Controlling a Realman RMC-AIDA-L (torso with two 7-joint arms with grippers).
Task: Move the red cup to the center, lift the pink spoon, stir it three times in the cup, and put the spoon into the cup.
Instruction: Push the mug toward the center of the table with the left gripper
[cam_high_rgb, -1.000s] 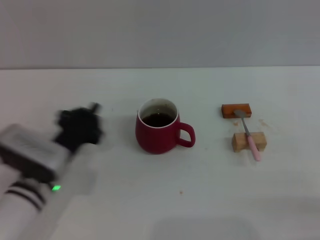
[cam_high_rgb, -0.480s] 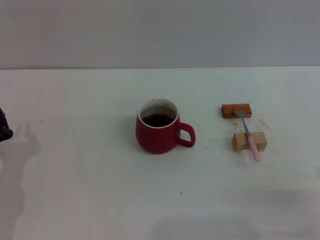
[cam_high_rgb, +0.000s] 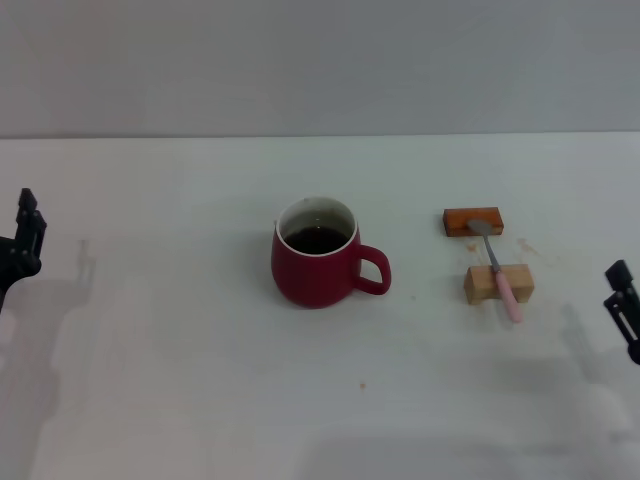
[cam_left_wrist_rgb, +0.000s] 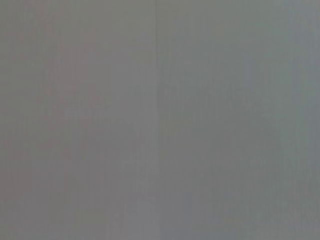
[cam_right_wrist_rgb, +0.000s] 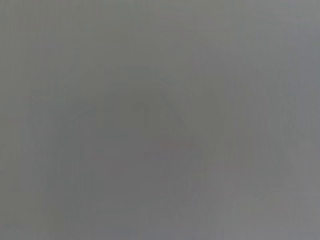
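Observation:
The red cup (cam_high_rgb: 317, 257) stands upright near the middle of the white table (cam_high_rgb: 200, 380), its handle pointing right, dark liquid inside. The pink spoon (cam_high_rgb: 498, 271) lies to its right, its metal bowl on an orange-brown block (cam_high_rgb: 472, 220) and its pink handle across a tan block (cam_high_rgb: 497, 283). My left gripper (cam_high_rgb: 22, 243) is at the far left edge, well away from the cup. My right gripper (cam_high_rgb: 625, 305) is at the far right edge, right of the spoon. Both wrist views show only plain grey.
The two wooden blocks sit close together right of the cup. A grey wall (cam_high_rgb: 320, 60) rises behind the table's far edge. A small speck (cam_high_rgb: 362, 384) lies on the table in front of the cup.
My left arm has pulled back from beside the cup to the far left edge. My right gripper has come into view at the far right edge. The cup and spoon have not moved.

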